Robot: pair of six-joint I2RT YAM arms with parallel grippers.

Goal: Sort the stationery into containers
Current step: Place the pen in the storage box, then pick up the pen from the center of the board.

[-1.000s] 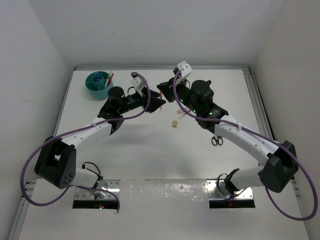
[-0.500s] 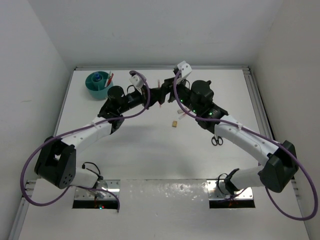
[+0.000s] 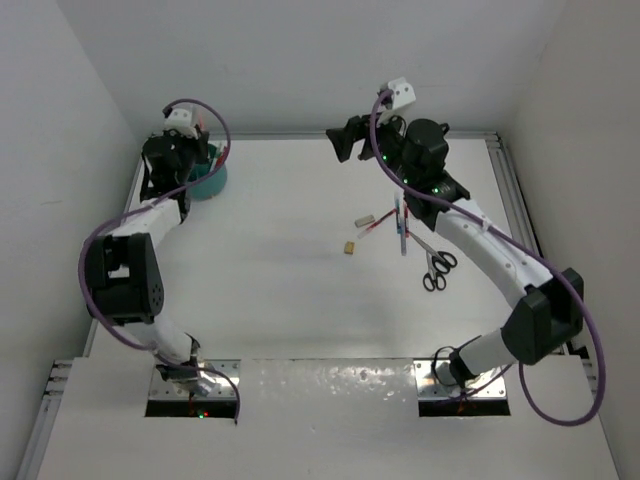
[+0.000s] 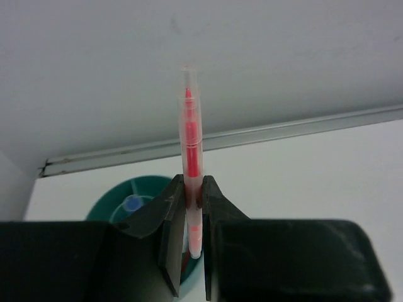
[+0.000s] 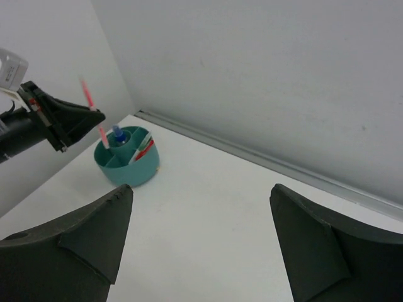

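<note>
White table [image 3: 280,290], white walls [image 3: 300,60], metal rail [image 4: 283,129]

The left gripper [image 4: 194,189], clamped on a red pen [image 4: 191,126], crowds the teal tub [image 5: 126,171] from its left side. Bare table [image 3: 280,250] runs wide between tub and tan eraser [image 3: 349,247], open to the right gripper [image 5: 200,192].
</note>
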